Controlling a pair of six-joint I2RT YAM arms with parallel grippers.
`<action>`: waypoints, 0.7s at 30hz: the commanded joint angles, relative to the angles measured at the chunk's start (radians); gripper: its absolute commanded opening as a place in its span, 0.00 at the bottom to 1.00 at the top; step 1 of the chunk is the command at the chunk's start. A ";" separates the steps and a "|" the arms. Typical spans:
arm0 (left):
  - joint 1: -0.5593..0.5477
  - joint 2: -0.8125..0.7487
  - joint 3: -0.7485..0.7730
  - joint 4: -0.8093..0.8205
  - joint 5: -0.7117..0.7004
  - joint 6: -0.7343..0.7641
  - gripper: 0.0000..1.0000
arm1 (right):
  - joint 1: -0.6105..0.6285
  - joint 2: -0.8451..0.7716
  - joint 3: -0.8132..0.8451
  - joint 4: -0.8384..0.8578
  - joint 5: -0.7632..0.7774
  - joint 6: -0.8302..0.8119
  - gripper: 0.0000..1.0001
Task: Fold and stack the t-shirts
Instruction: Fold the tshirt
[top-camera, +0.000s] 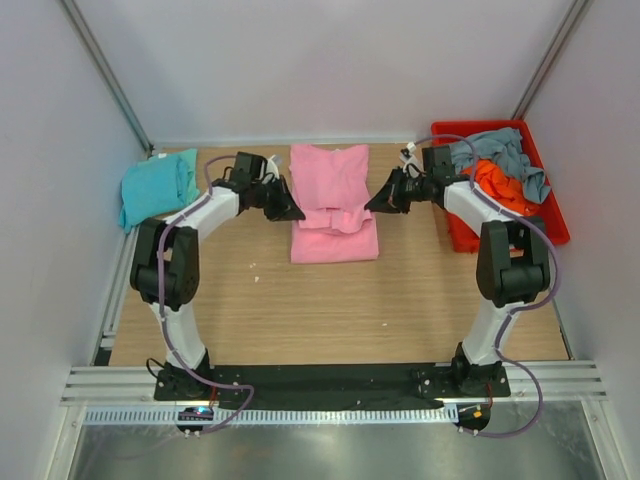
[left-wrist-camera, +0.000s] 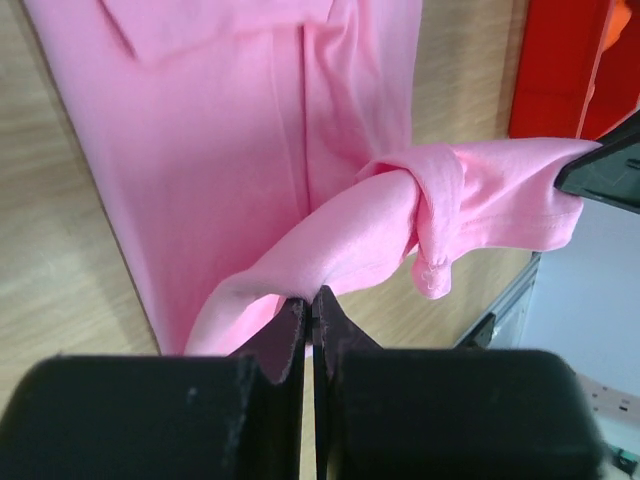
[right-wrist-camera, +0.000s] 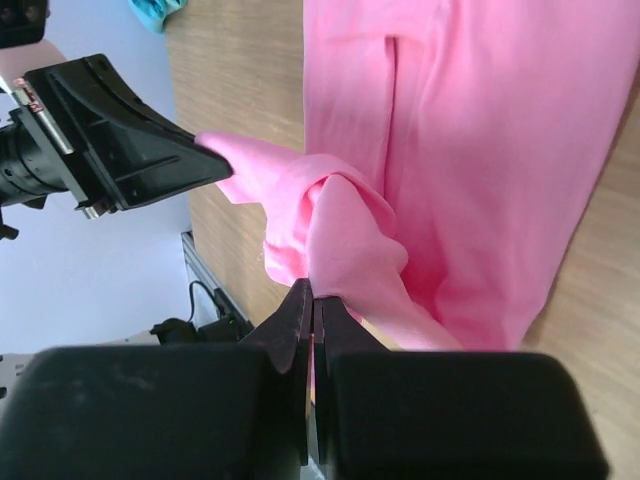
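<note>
Left claw (left-wrist-camera: 311, 300) pressed together, pinching an edge of the pink t-shirt (top-camera: 333, 205). Right claw (right-wrist-camera: 312, 295) also closed, pinching the same shirt from the opposite side. A twisted band of the cloth is stretched between the two claws. The rest lies flat on the table (top-camera: 330, 300) below and between them. Teal t-shirt (top-camera: 158, 188) well out beyond the left claw. Orange t-shirt (top-camera: 500, 185) and grey-blue t-shirt (top-camera: 500, 148) heaped in the red bin (top-camera: 555, 215), near the right claw's outer side.
</note>
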 joint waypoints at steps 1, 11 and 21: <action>0.015 0.030 0.104 0.075 -0.039 0.027 0.00 | -0.012 0.048 0.095 0.022 0.010 -0.049 0.01; 0.016 0.174 0.287 0.068 -0.122 0.013 0.01 | -0.011 0.249 0.380 -0.005 0.017 -0.125 0.23; 0.016 -0.028 0.120 -0.006 -0.179 0.031 0.56 | -0.068 0.166 0.391 -0.252 0.007 -0.286 0.61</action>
